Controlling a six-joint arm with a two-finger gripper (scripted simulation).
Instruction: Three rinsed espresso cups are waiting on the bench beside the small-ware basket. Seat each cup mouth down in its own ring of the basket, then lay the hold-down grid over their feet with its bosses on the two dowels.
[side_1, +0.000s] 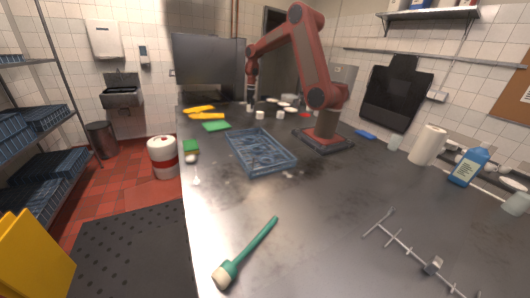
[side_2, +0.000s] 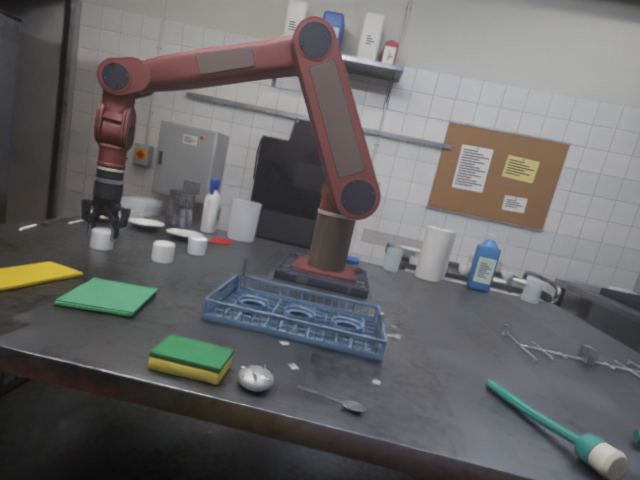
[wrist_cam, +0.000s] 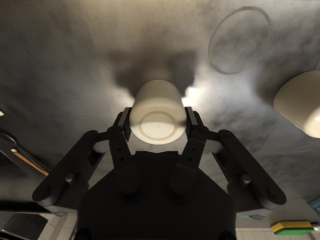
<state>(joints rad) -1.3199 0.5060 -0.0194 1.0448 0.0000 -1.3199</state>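
Observation:
A white espresso cup (wrist_cam: 157, 113) (side_2: 101, 238) stands mouth down at the far left of the bench, gripped by my closed gripper (wrist_cam: 157, 123) (side_2: 105, 219) from above with its foot ring facing the wrist camera. Two more white cups (side_2: 163, 251) (side_2: 197, 246) stand mouth down to its right, apart from each other. The blue small-ware basket (side_2: 296, 315) (side_1: 260, 151) sits mid-bench in front of my arm's base, its three rings empty and a thin dowel upright at each end. The wire hold-down grid (side_2: 568, 354) (side_1: 415, 250) lies flat on the bench far to the right.
White plates (side_2: 147, 222) and a bottle (side_2: 210, 212) stand behind the cups. Green (side_2: 106, 296) and yellow (side_2: 36, 274) boards lie near the left edge, with a sponge (side_2: 191, 359), a spoon (side_2: 333, 399) and a teal brush (side_2: 553, 429) toward the front.

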